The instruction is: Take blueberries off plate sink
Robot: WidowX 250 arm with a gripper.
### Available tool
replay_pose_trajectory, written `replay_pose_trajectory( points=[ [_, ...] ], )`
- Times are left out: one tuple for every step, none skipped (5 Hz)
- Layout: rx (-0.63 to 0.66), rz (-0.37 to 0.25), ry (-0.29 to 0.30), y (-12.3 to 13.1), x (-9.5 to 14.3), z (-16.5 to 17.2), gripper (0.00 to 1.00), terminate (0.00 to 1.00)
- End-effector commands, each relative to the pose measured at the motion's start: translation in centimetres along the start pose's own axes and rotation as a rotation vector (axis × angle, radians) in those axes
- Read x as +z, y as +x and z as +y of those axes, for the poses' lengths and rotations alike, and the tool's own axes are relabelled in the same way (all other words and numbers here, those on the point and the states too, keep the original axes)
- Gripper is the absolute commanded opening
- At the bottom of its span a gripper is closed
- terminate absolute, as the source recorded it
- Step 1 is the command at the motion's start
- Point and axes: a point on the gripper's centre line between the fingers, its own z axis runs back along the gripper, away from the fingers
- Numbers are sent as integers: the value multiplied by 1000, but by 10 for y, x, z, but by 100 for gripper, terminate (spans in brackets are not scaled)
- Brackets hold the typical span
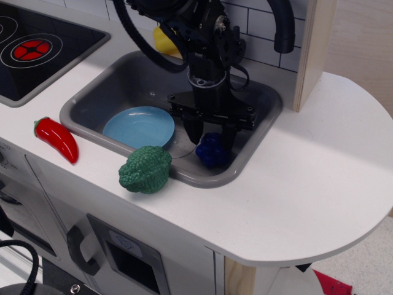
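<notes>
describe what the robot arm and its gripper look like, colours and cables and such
The arm is black all over, with chunky matte housings and a lighter ring near the wrist. A thick black cable loops off its left side at the top of the picture. The gripper is black too: a flat crossbar carrying two straight, narrow fingers. No markings are legible.

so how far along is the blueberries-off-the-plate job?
Nearly done. The plate is bare on the left of the sink floor. The blueberries sit low in the sink's right front corner, off the plate, with the gripper directly over them and one of its fingers beside them. Whether they are still gripped can't be told. Left: let go if needed and lift the arm out.
</notes>
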Motion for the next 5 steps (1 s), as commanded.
replay_pose_trajectory(
  points=[
    [33,-95,-69,31,39,9,100,0],
    [-35,-149,-85,38,68,18,100,0],
    [-90,-169,-95,46,91,32,100,0],
    [-90,-169,-95,46,91,32,100,0],
    [-90,-169,-95,46,91,32,100,100]
  ],
)
